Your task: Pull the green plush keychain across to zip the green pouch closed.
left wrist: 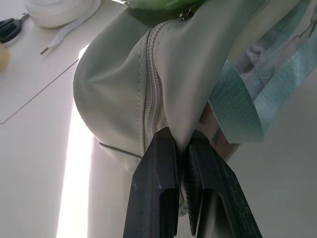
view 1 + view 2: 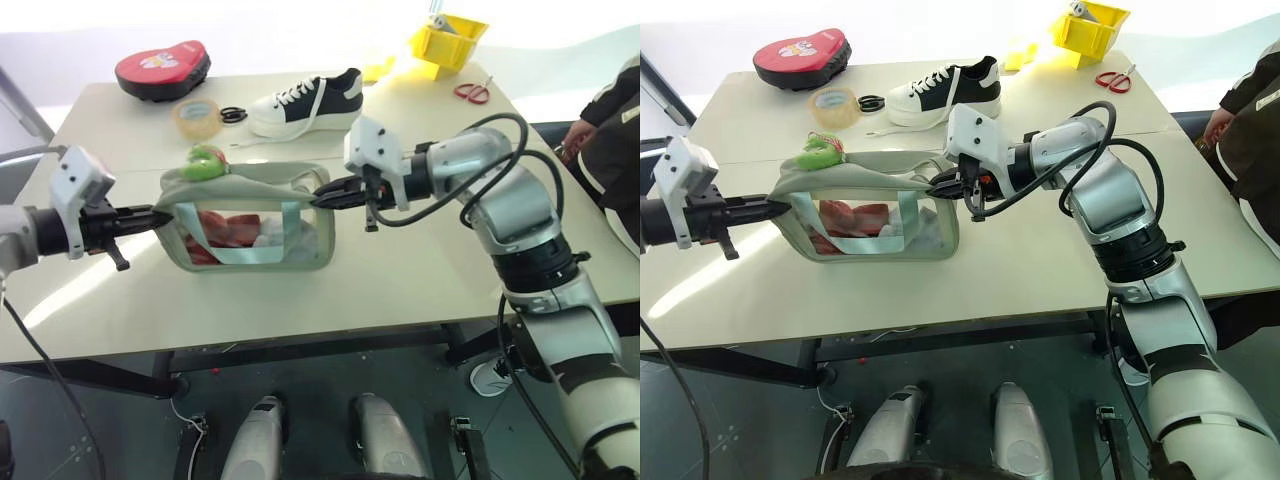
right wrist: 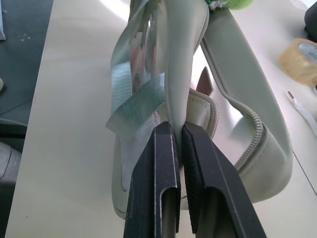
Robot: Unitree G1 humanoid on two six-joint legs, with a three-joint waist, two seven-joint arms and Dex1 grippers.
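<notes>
- Grippers are working from both ends: the left gripper (image 1: 184, 148) is pinching the fabric edge of the green pouch (image 2: 250, 225) at one end, and the right gripper (image 3: 179, 131) is clenching the other end.
- Pouch is sitting on the table (image 2: 400, 270), its zipper lying open along the top.
- Green plush keychain (image 2: 205, 162) is resting on the pouch's top near the left gripper's end.
- Sneaker (image 2: 305, 102) and tape roll (image 2: 197, 116) are lying behind the pouch.

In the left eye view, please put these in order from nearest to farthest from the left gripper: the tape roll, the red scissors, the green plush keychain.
From the left gripper:
1. green plush keychain, on the pouch top, nearest.
2. tape roll, behind the pouch, on the robot's left side.
3. red scissors, far right corner of the table.
</notes>
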